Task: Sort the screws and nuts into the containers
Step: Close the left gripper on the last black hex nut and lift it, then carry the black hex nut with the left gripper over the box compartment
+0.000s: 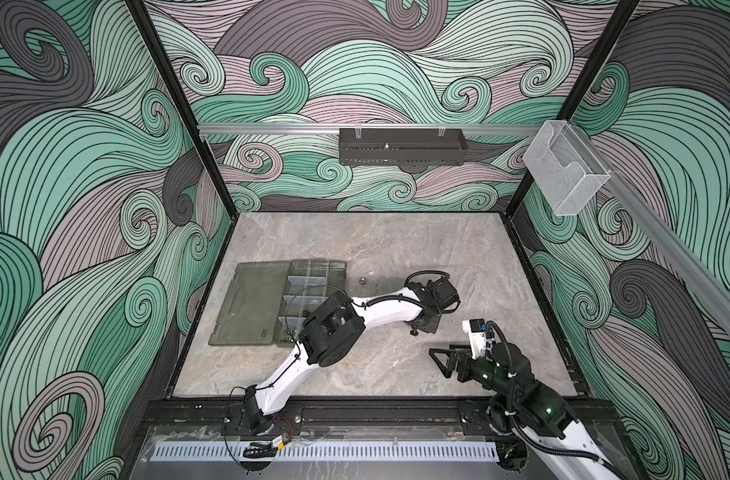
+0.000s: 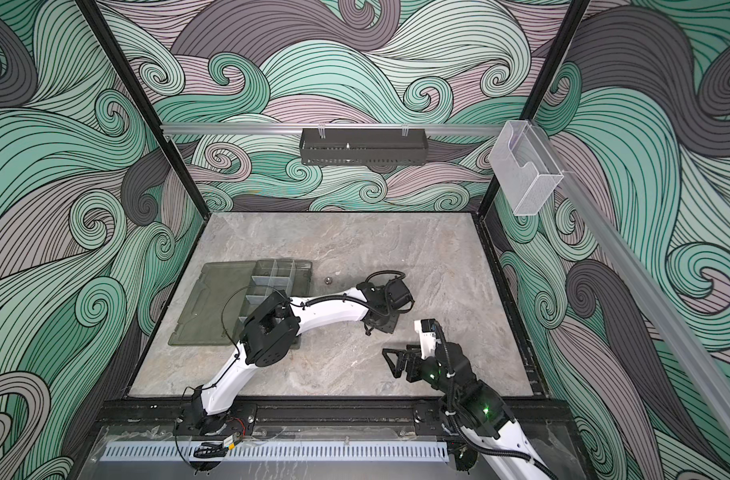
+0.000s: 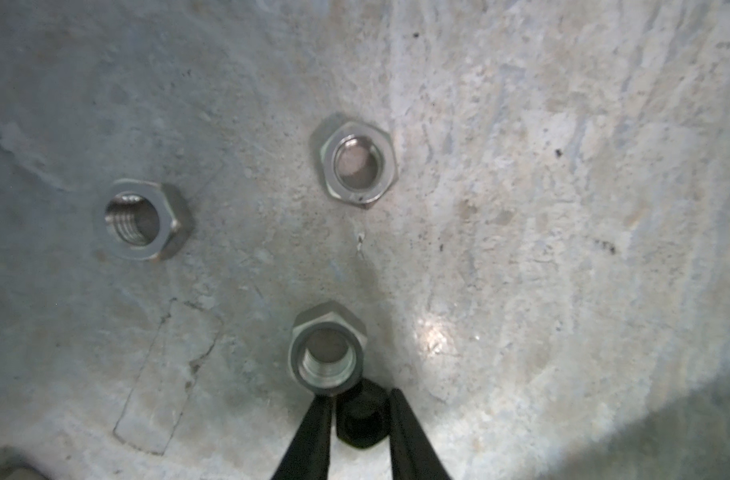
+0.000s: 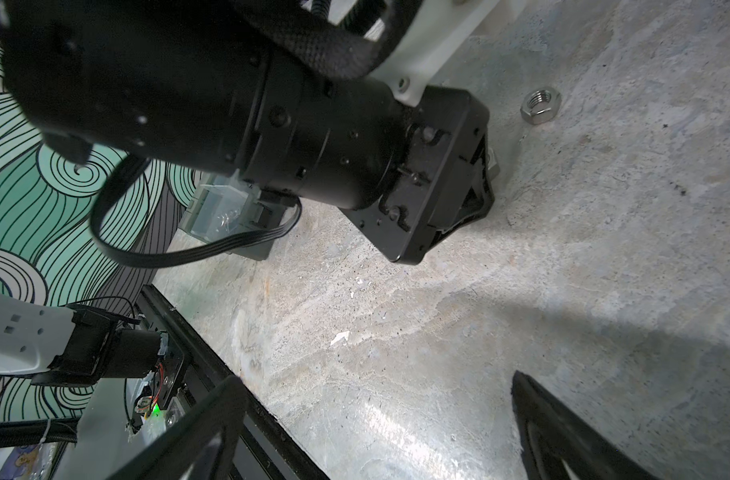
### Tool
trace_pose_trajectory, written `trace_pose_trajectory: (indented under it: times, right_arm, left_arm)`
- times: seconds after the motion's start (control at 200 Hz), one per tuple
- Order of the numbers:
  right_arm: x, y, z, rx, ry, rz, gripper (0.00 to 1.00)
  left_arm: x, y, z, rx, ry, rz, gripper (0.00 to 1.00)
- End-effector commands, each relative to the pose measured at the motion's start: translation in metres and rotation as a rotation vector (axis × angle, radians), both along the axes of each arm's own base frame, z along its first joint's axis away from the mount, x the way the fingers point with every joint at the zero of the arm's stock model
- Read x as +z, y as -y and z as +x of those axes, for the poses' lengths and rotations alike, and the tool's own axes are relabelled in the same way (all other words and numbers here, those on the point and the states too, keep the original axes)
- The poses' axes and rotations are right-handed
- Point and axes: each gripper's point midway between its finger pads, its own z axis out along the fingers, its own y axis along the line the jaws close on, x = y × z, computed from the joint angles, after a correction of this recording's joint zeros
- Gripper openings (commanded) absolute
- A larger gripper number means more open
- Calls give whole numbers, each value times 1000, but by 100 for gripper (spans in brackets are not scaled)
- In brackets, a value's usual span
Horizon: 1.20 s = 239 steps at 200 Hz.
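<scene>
Closest to my left wrist camera, my left gripper (image 3: 361, 399) sets its fingers either side of a small black fastener (image 3: 357, 432) on the desk (image 3: 562, 208), gripped or not I cannot tell, with three silver nuts (image 3: 328, 353) just beyond. Leftmost in a top view the containers (image 1: 334, 270) lie open, apart from it; my right gripper (image 1: 442, 351) hovers rightmost, spread and empty. I judge this the pick-up: next comes a brief pinch, then the fingers open again.
</scene>
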Motion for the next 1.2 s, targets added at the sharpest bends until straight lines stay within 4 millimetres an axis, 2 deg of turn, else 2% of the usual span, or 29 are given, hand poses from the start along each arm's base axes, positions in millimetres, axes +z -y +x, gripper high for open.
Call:
trace_pose_trajectory:
  times: [0.0, 0.095, 0.255, 0.465, 0.575, 0.71, 0.811, 0.896, 1.031, 1.066, 1.181, 1.191]
  right_arm:
    - [-1, 0, 1, -8, 0, 12, 99]
    - [-1, -1, 0, -3, -5, 14, 99]
    - [-2, -1, 1, -4, -5, 15, 99]
    - [-3, -7, 8, 9, 6, 2, 100]
    - [-6, -16, 13, 51, 1, -22, 100]
    - [3, -31, 30, 104, 70, -48, 100]
    - [6, -41, 46, 128, 119, -83, 99]
    - [15, -55, 56, 191, 152, -108, 99]
    - [40, -81, 72, 281, 212, -108, 99]
    - [47, -86, 75, 292, 241, -101, 100]
    - [60, -100, 84, 300, 317, -78, 100]
    - [60, -101, 84, 302, 320, -76, 99]
  left_arm:
    - [-42, -41, -9, 20, -76, 175, 24]
    - [-38, -46, -6, 25, -73, 178, 22]
    - [-20, -63, 0, 46, -44, 133, 20]
    - [25, -87, 3, 43, -5, 31, 19]
    - [48, -102, 5, 50, 22, -3, 19]
    - [76, -125, 9, 91, 51, -59, 19]
    - [94, -153, 13, 143, 72, -72, 19]
    - [103, -186, 14, 198, 79, -41, 19]
    - [104, -242, 10, 300, 81, 9, 19]
    - [106, -254, 9, 325, 84, 9, 19]
    - [96, -292, 1, 396, 65, 47, 19]
    - [101, -295, 0, 401, 76, 35, 19]
